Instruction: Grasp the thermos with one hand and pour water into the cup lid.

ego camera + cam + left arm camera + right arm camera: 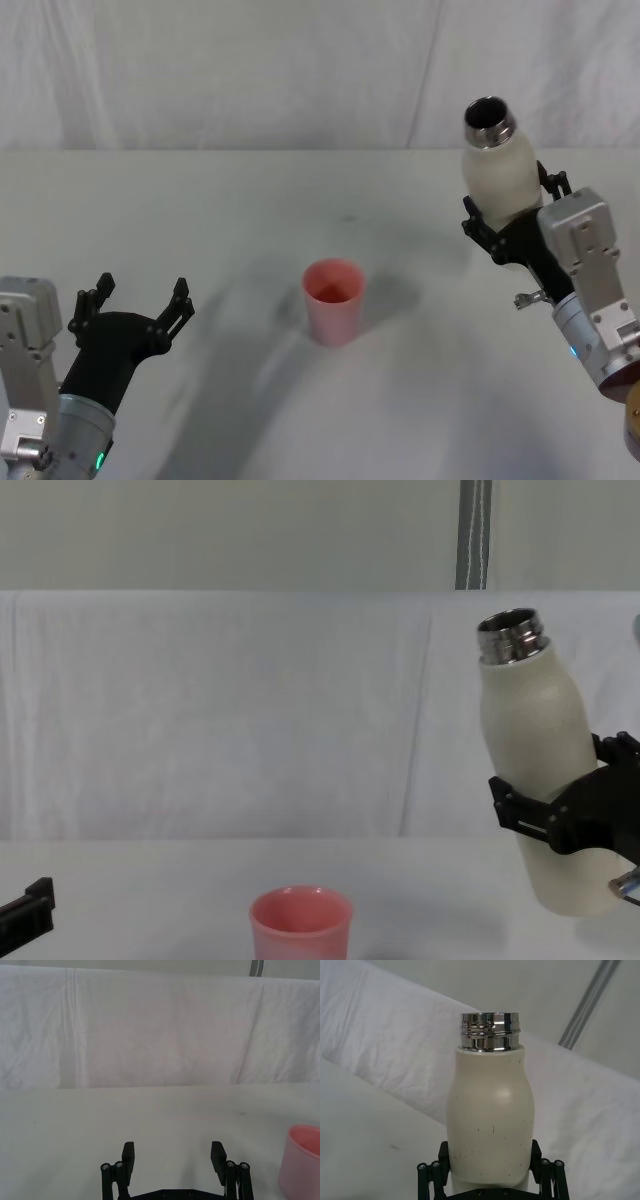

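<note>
Right tool (505, 228) clamped around thermos (497, 170), lifted, tilted; left tool (138, 302) wide open, empty.

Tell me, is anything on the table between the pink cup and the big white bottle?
No. In the head view, bare white table lies between the cup lid and the thermos, held aloft by the right gripper.
</note>
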Motion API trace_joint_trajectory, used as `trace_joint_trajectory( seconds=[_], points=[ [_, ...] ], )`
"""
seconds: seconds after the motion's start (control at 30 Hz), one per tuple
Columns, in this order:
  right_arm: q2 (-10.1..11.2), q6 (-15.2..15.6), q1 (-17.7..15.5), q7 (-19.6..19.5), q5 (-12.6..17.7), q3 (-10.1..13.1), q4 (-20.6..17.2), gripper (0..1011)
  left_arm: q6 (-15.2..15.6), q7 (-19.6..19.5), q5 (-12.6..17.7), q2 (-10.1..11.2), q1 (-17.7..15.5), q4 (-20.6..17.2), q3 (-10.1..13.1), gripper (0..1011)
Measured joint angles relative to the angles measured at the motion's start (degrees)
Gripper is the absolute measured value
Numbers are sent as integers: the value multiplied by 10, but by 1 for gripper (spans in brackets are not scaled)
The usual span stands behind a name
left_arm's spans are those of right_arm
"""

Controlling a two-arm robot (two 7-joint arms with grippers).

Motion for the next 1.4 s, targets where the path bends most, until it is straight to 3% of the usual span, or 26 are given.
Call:
trace_joint_trajectory(
  seconds=[0.47, 0.7, 1.13, 1.4],
  points=[
    [27, -12, 8, -23, -107, -39, 10, 950, 0, 0, 0, 0, 0, 0, 0, 1001],
    [36, -14, 12, -36, -145, -55, 14, 950, 0, 0, 0, 0, 0, 0, 0, 1001],
    [58, -17, 23, -62, -238, -104, 25, 950, 0, 0, 0, 0, 0, 0, 0, 1001],
    [66, -11, 27, -66, -258, -118, 26, 950, 0, 0, 0, 0, 0, 0, 0, 1001]
  ],
)
